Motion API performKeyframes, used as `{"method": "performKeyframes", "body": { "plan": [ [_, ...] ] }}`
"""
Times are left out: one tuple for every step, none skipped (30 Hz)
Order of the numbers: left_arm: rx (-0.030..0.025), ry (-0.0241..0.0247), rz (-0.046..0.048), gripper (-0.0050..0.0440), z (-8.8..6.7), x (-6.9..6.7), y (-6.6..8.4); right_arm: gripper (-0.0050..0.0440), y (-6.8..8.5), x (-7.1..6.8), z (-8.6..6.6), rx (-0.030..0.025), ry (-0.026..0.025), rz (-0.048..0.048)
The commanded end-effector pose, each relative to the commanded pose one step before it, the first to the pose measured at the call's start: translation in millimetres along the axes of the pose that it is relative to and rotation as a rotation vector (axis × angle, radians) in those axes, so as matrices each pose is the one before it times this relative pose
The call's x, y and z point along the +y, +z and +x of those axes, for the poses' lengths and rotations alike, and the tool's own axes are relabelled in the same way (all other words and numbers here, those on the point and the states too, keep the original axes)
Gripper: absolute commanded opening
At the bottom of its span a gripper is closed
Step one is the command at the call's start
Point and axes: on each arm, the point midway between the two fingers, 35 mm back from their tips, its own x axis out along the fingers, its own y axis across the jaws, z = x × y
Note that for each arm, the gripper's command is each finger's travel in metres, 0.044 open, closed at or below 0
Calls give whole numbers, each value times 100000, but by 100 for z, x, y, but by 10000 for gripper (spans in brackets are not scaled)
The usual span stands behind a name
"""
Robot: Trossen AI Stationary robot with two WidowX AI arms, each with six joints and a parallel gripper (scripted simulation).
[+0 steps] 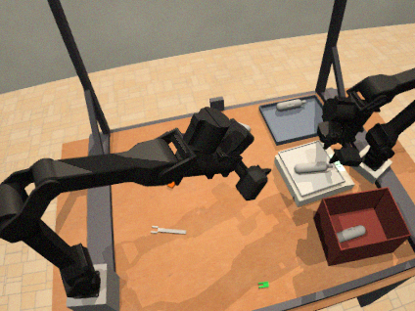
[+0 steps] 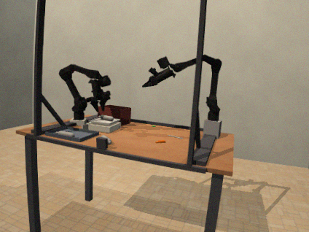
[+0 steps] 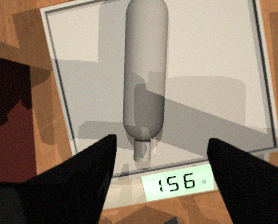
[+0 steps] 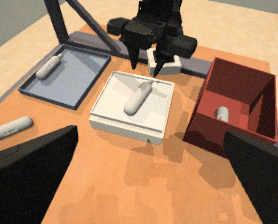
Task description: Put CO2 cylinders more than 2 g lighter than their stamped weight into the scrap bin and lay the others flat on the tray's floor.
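A grey CO2 cylinder (image 1: 310,167) (image 3: 145,70) (image 4: 137,98) lies flat on the white scale (image 1: 313,186) (image 3: 215,55) (image 4: 125,125), whose display (image 3: 177,182) reads 156. My left gripper (image 1: 339,157) (image 3: 162,143) (image 4: 144,73) hangs just above the cylinder's neck end, fingers partly apart on either side of it, touching nothing. My right gripper (image 1: 264,171) (image 2: 143,85) (image 4: 151,135) is wide open and empty, high over the table's middle. One cylinder (image 1: 290,105) (image 4: 48,67) lies in the blue-grey tray (image 1: 289,127) (image 4: 75,75). Another cylinder (image 1: 351,233) (image 4: 222,113) lies in the red scrap bin (image 1: 343,257) (image 4: 200,130). A further cylinder (image 4: 15,127) lies on the table.
A dark block (image 1: 216,103) (image 2: 101,142) stands at the table's back edge. A small orange piece (image 1: 170,185), a white tool (image 1: 168,231) and a small green piece (image 1: 263,285) lie on the table. Dark frame posts rise at the table's sides.
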Motion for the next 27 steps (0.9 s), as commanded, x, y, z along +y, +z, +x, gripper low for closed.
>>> {"method": "performKeyframes", "body": {
  "plan": [
    [-1095,-916,1,254,425,1088,1963,440,1008,34,-487,-2680,-102,-47],
    [47,-2,-48,254,54,73,59,440,0,0,0,0,0,0],
    [35,-2,-36,254,41,56,44,440,0,0,0,0,0,0],
    [0,0,0,254,0,0,0,440,0,0,0,0,0,0],
    [0,0,0,254,0,0,0,440,0,0,0,0,0,0],
    [0,0,0,254,0,0,0,440,0,0,0,0,0,0],
    [0,0,0,254,0,0,0,440,0,0,0,0,0,0],
    [165,-24,-7,254,106,86,130,440,0,0,0,0,0,0],
    [1166,-227,-65,254,430,0,-276,440,0,0,0,0,0,0],
    [0,0,0,254,0,0,0,440,0,0,0,0,0,0],
    [0,0,0,254,0,0,0,440,0,0,0,0,0,0],
    [167,274,-6,254,168,57,-16,440,0,0,0,0,0,0],
    [1069,-159,-56,254,399,-37,-320,440,0,0,0,0,0,0],
    [0,-22,132,254,149,-22,7,440,0,0,0,0,0,0],
    [0,-17,121,254,149,-21,5,440,0,0,0,0,0,0],
    [1,-7,-363,254,149,-15,2,440,0,0,0,0,0,0],
    [1,9,29,254,148,-3,0,440,0,0,0,0,0,0],
    [-1,-7,53,254,148,-10,1,440,0,0,0,0,0,0],
    [-2,-14,53,254,148,-11,1,440,0,0,0,0,0,0],
    [-2,-14,52,254,148,-11,1,440,0,0,0,0,0,0],
    [-2,-14,43,254,148,-11,1,440,0,0,0,0,0,0],
    [12,61,-15,254,148,0,-1,440,0,0,0,0,0,0],
    [1,7,-33,254,148,-5,0,440,0,0,0,0,0,0],
    [1,17,-67,254,148,2,-1,440,0,0,0,0,0,0],
    [1,22,-86,254,148,6,-2,440,0,0,0,0,0,0],
    [1,22,-87,254,148,7,-2,440,0,0,0,0,0,0],
    [0,0,0,254,0,0,0,440,0,0,0,0,0,0]
  ]
}}
